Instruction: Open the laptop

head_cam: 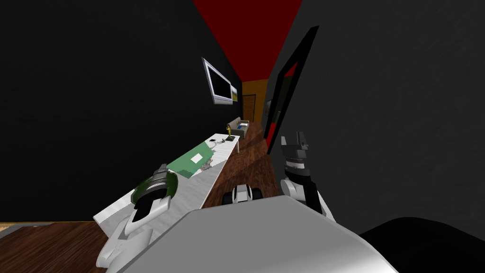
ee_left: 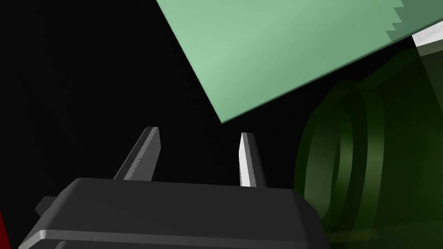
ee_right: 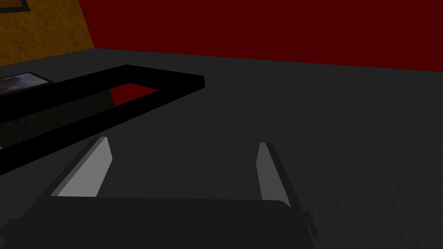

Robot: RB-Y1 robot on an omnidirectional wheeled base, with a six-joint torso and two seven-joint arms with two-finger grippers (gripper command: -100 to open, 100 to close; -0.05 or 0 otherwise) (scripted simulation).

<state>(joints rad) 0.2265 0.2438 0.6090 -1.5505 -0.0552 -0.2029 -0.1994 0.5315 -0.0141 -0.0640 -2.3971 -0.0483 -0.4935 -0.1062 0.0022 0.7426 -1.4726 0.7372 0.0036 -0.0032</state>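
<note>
The laptop (head_cam: 193, 160) is a flat pale green slab with a white square on its lid, lying closed on the long white table (head_cam: 215, 175) by the left wall. My left gripper (head_cam: 164, 168) hovers over the table just short of its near end. In the left wrist view a corner of the laptop (ee_left: 277, 47) lies a little beyond the left gripper (ee_left: 199, 132), which is open with nothing between its fingers. A dark green, see-through round vessel (ee_left: 367, 151) sits close beside that hand. My right gripper (head_cam: 293, 138) is raised over the floor to the right, and in its wrist view the right gripper (ee_right: 184, 145) is open and empty.
Farther along the table are small grey items (head_cam: 206, 165), a gold figure (head_cam: 230, 130) and a small dark object (head_cam: 211, 141). A screen (head_cam: 219, 85) hangs on the left wall. A black frame (head_cam: 289, 90) stands on the right wall. A sofa (head_cam: 238, 127) stands beyond the table on the left.
</note>
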